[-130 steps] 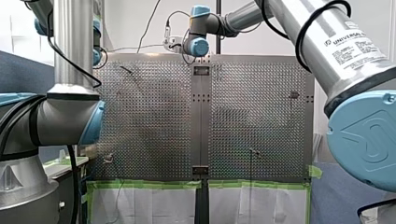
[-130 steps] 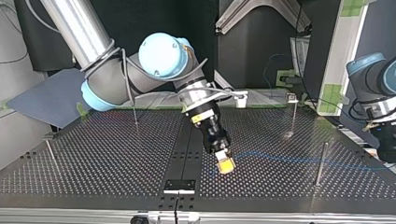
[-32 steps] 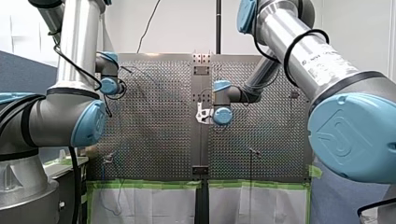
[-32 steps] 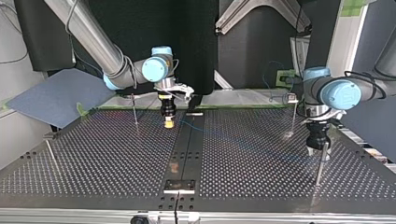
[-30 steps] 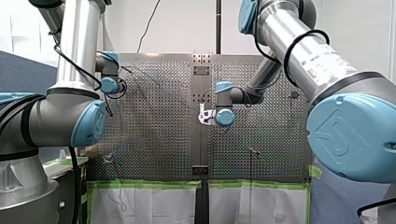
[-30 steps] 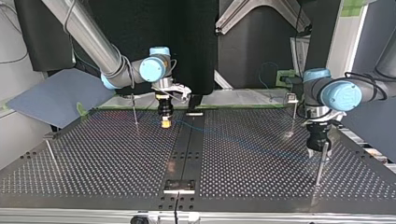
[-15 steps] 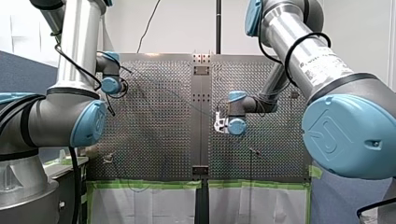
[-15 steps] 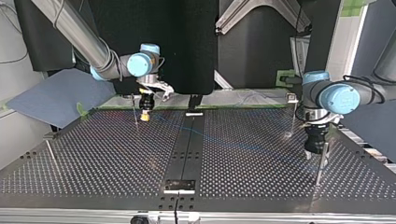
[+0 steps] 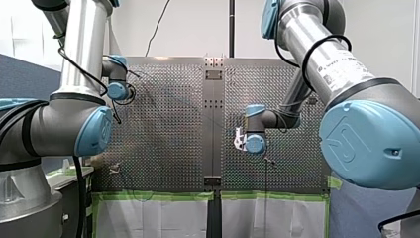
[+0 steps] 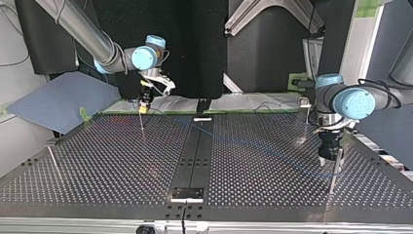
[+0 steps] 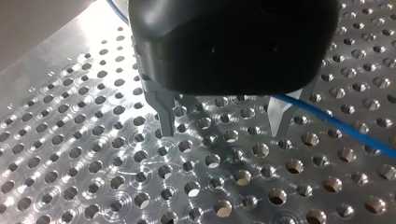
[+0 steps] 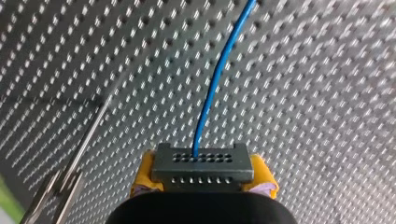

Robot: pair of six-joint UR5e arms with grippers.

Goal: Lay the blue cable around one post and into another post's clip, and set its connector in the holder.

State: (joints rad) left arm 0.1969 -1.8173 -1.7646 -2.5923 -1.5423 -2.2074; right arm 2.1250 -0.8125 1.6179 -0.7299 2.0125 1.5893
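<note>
My right gripper is shut with its yellow pads on the black connector. The blue cable leaves the connector and curves away over the perforated table. In the top view my right gripper hangs at the far left, just above a thin post. The blue cable trails from there across the table toward my left gripper. My left gripper is open with its metal fingers just above the plate. The cable passes outside one finger, not between them. Another post stands right by it.
Two more posts stand at the top view's left edge and far right. A post with a clip shows beside my right gripper. Small black brackets sit on the centre strip, one near and one far.
My right gripper has carried the connector toward the top view's far left, up to the post there, and the cable has swung after it. My left gripper has moved in to its post.
</note>
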